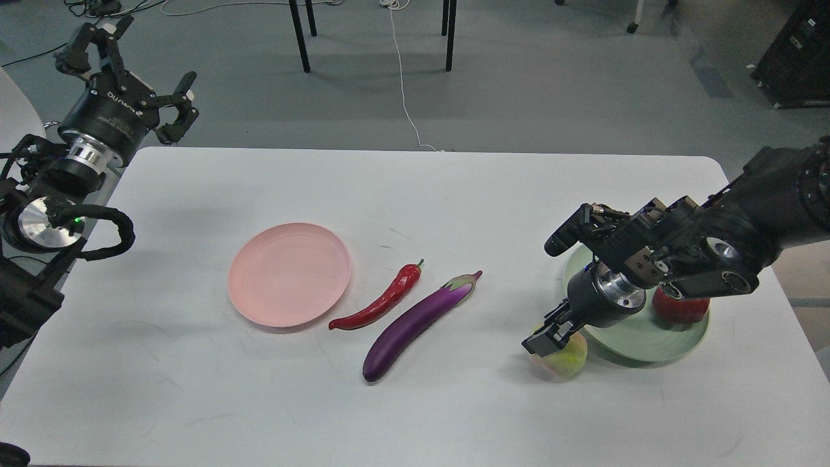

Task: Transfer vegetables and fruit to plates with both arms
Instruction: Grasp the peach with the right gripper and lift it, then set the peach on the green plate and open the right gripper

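The peach [565, 358] lies on the table just left of the pale green plate [639, 342]. My right gripper [546, 337] is down on the peach's upper left side; its fingers are dark and I cannot tell them apart. The pomegranate [677, 310] sits on the green plate, partly hidden by my right arm. The red chili pepper [382, 300] and the purple eggplant [418, 322] lie side by side mid-table. The pink plate [289, 273] is empty, left of the chili. My left gripper [126, 61] is open and empty, raised beyond the table's far left corner.
The white table [415, 194] ends at a rounded far right corner near my right arm. Chair legs [299, 35] and a white cable [405, 97] are on the floor beyond the table's far edge.
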`<state>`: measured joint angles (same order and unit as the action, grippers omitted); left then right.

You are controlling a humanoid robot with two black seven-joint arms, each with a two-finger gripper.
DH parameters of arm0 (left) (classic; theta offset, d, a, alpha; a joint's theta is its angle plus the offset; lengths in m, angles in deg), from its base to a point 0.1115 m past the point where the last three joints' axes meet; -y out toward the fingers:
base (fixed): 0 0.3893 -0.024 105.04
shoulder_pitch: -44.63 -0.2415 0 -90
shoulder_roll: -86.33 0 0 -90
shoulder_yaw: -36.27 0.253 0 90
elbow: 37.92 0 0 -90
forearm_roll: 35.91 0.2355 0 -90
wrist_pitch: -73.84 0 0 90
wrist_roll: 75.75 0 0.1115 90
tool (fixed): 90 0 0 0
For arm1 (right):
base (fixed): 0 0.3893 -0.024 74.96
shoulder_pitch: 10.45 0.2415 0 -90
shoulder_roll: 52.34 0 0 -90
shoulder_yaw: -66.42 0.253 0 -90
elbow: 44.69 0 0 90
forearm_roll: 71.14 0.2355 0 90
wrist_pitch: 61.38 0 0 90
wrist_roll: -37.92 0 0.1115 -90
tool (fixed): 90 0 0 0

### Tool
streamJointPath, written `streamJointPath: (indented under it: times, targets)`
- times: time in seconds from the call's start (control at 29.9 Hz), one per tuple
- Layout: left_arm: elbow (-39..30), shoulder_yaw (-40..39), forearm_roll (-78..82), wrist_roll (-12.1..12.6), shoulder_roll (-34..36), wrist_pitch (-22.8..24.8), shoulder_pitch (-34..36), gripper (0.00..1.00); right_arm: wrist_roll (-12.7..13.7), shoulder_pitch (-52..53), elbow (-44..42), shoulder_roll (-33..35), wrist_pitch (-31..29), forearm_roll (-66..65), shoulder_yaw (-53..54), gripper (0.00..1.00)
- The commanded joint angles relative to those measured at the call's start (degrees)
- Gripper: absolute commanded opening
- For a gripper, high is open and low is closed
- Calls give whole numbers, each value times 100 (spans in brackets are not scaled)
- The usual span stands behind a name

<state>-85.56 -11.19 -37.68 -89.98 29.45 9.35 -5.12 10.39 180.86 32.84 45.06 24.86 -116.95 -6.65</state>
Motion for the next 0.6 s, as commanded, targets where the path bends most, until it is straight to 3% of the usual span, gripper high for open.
streamJointPath:
  times: [0.0, 0.3, 0.57]
  targets:
    - [0, 0, 0, 8, 2, 7, 0, 98, -8, 319, 104, 76, 8, 46, 109, 60]
    - [0, 0, 0, 8, 11, 7, 0, 98, -8, 592, 51, 788, -1, -24, 285, 60]
    - [-9, 0, 0, 8, -50, -10, 0, 98, 1, 224, -203, 1404, -1, -86, 22, 62]
